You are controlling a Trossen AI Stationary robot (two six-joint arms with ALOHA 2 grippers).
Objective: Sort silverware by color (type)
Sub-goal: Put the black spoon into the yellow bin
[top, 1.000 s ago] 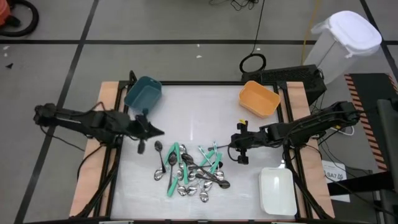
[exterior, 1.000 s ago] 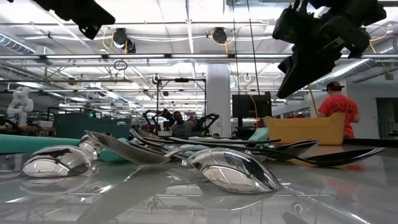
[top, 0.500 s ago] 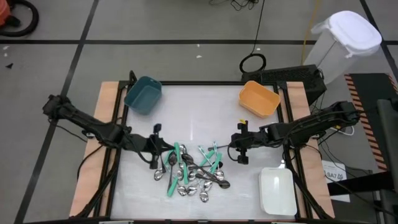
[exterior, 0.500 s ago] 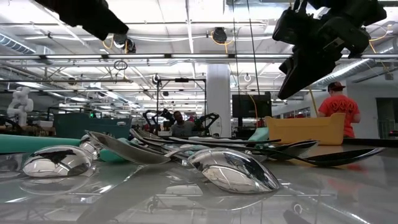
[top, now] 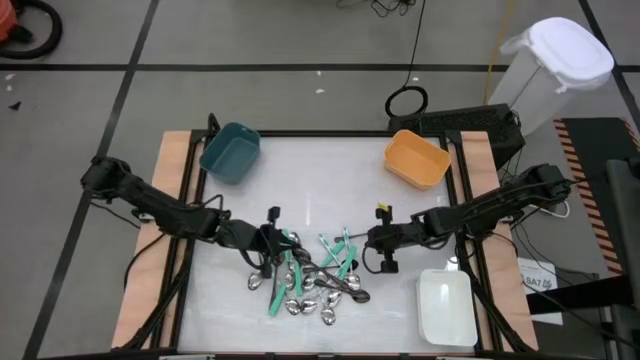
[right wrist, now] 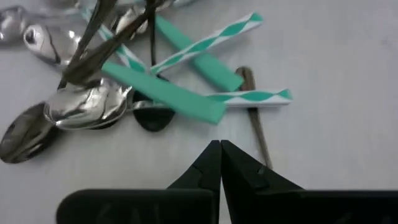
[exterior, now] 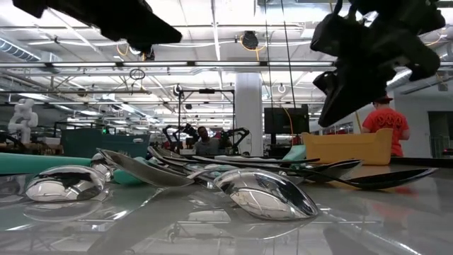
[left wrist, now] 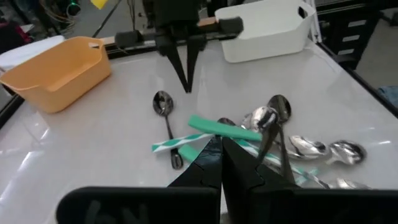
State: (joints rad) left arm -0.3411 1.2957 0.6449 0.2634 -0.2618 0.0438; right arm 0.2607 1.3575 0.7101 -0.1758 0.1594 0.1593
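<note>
The silverware (top: 305,275) heap blocks the middle front of the bench (top: 320,175), with the left end effector (top: 272,243) at its left edge and the right end effector (top: 372,243) just off its right. Bare surface lies open behind the heap, between the teal bin (top: 231,152) and orange bin (top: 417,159). The white bin (top: 445,306) fills the front right corner.

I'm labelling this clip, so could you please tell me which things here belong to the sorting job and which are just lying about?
Job:
- silverware pile
- teal bin
- orange bin
- white bin
- left claw, shut
- right claw, shut

Lying about:
- white lidded container
- cable coil
</note>
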